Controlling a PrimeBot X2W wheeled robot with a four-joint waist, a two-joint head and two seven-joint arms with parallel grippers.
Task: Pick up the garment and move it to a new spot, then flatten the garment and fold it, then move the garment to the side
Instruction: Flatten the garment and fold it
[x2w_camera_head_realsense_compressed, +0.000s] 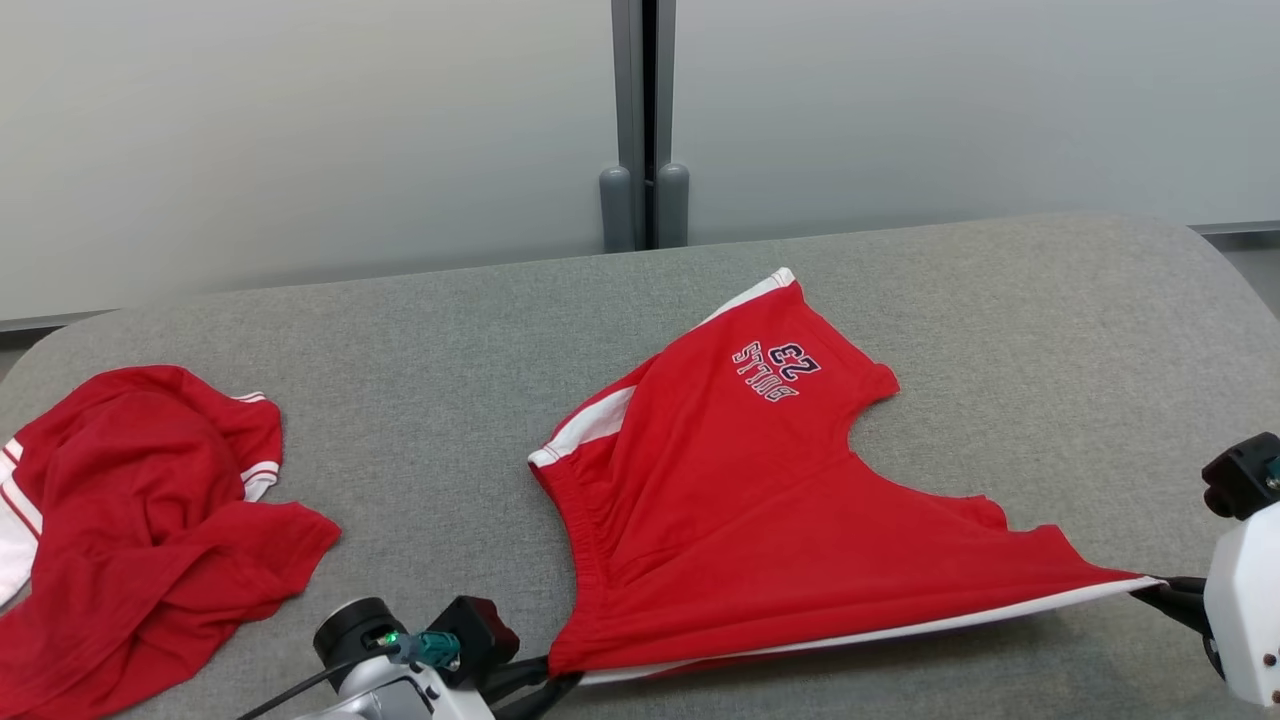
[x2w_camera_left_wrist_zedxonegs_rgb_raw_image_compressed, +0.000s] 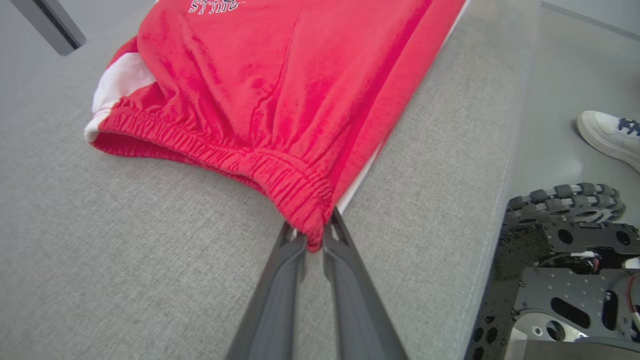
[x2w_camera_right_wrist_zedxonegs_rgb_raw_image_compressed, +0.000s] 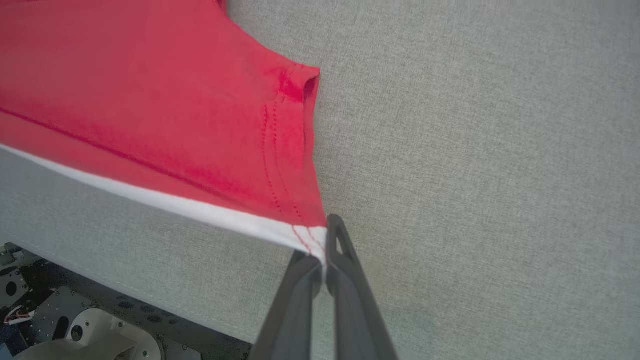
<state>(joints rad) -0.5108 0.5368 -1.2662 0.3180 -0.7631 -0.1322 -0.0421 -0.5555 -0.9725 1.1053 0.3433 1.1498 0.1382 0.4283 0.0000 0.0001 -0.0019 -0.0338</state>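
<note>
A crumpled red shirt (x2w_camera_head_realsense_compressed: 150, 520) lies at eight o'clock on the grey table (x2w_camera_head_realsense_compressed: 1000, 330); at six o'clock the left gripper (x2w_camera_head_realsense_compressed: 558, 683) pinches the waistband corner of the red shorts (x2w_camera_head_realsense_compressed: 740, 500), spread at centre, near edge pulled taut; at four o'clock the right gripper (x2w_camera_head_realsense_compressed: 1147, 590) is clamped on the white-trimmed leg hem; a person's white shoe (x2w_camera_left_wrist_zedxonegs_rgb_raw_image_compressed: 607, 137) rests on the floor beside the table.

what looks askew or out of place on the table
The red fabric shorts with white side stripes lie skewed: the near edge is pulled taut between the left fingers and right fingers, while the far leg angles away. A second red garment sits crumpled at the left.
</note>
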